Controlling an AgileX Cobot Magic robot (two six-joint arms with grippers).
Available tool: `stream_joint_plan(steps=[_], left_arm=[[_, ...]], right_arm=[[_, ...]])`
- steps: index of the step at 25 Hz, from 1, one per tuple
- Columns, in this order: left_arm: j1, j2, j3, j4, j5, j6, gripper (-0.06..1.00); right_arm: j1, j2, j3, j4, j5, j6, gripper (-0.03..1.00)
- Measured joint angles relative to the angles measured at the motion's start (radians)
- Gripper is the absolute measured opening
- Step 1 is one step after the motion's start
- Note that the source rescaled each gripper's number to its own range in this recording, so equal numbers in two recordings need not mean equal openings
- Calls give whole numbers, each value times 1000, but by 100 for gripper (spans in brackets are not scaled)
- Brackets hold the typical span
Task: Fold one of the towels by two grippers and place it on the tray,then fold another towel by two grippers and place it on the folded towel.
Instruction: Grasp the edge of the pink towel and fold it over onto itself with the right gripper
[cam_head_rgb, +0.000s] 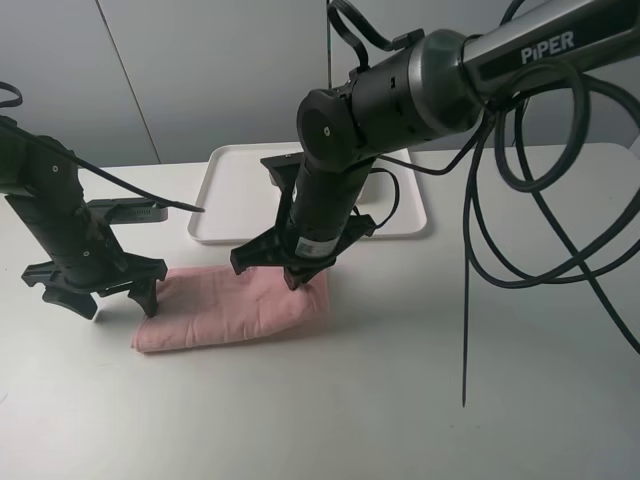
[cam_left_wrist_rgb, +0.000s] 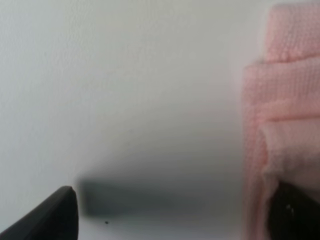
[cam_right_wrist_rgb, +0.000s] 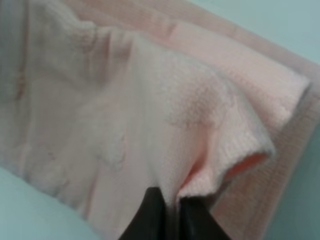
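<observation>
The pale pink towel (cam_head_rgb: 235, 312) lies folded into a long strip on the table in front of the tray (cam_head_rgb: 225, 200). My right gripper (cam_head_rgb: 297, 278) is at the strip's right end, shut on a pinched fold of the pink towel (cam_right_wrist_rgb: 200, 125), with the right gripper (cam_right_wrist_rgb: 172, 217) fingers pressed together. At the strip's left end my left gripper (cam_head_rgb: 115, 298) stands open just above the table. In the left wrist view the left gripper (cam_left_wrist_rgb: 172, 220) has one finger beside the pink towel (cam_left_wrist_rgb: 285, 100). The right arm hides the tray's middle, so I cannot make out the cream towel.
The white tray sits at the back centre, its left part bare. Black cables (cam_head_rgb: 500, 250) hang from the right arm over the table's right side. A grey wall stands behind the table.
</observation>
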Motion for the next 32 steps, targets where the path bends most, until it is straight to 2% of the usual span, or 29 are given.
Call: stream_joint_plan(steps=[7, 11, 19, 25, 32], left_arm=[[0, 0, 0, 0, 0, 0, 98], [0, 0, 0, -4, 0, 4, 98], [0, 0, 0, -4, 0, 6, 98], [0, 0, 0, -5, 0, 6, 98], [0, 0, 0, -5, 0, 8, 98]], right_arm=[[0, 0, 0, 449, -51, -288, 2], [0, 0, 0, 607, -99, -391, 2], [20, 46, 0, 697, -157, -453, 2], [75, 96, 0, 816, -233, -543, 2], [99, 105, -22, 847, -327, -589, 2]])
